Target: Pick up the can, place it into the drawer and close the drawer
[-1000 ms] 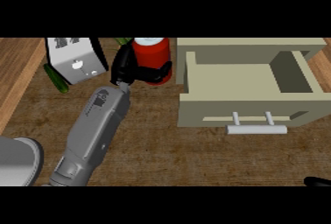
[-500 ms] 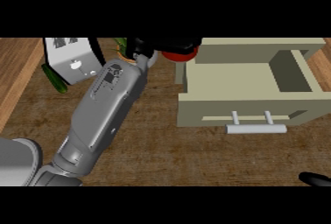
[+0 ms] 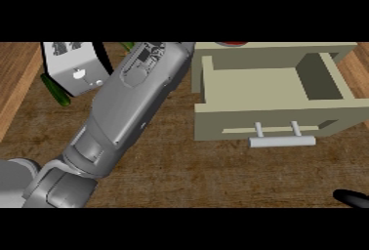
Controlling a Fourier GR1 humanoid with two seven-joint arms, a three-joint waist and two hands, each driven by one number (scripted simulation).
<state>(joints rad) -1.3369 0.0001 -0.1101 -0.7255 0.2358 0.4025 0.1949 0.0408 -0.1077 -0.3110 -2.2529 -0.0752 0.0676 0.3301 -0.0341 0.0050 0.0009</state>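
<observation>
The grey left forearm (image 3: 133, 105) is stretching up past the top edge, its hand out of sight. A sliver of the red can (image 3: 232, 43) is peeking above the open beige drawer (image 3: 268, 93), and the right hand (image 3: 352, 197) is showing only a black tip at the lower right corner, so I cannot tell its fingers' state.

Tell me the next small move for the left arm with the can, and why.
Probably bring the left arm back toward the robot and lower it, so the can comes down inside the open drawer. Only a red sliver of the can shows at the top edge, past the drawer's back wall, and the left hand itself is out of view. The drawer's compartment looks bare.
</observation>
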